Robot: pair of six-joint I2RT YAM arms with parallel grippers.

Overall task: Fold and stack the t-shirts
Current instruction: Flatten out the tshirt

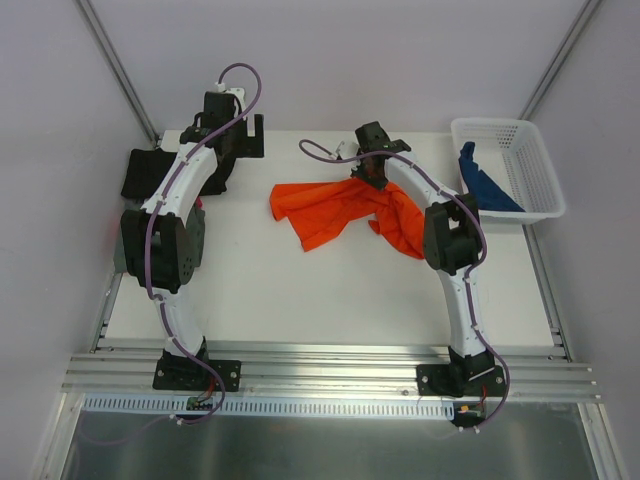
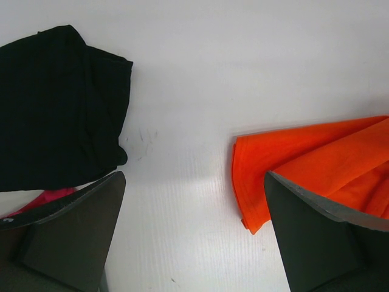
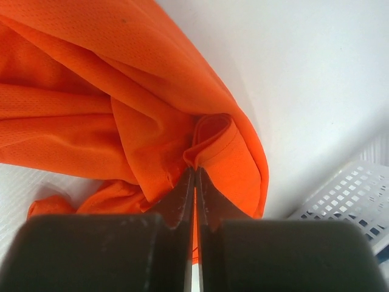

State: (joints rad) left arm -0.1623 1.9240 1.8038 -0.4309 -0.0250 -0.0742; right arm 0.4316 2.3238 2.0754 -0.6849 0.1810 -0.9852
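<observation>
Right claw [image 3: 194, 173] pinching orange t-shirt [image 3: 121, 91] edge | left claw [image 2: 191, 182] spread over table [image 2: 200, 91]

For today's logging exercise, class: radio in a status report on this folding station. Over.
Right gripper shut on orange t-shirt. Left gripper open, over table between black t-shirt and orange one. Blue t-shirt in basket. No obstruction seen.

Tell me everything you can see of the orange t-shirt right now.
The orange t-shirt is bright orange-red with a fine mesh-like knit. It lies crumpled and unfolded across the far middle of the white table. The right gripper is shut on a bunched fold with a hemmed edge. One corner lies flat on the table beside the open left gripper.
</observation>
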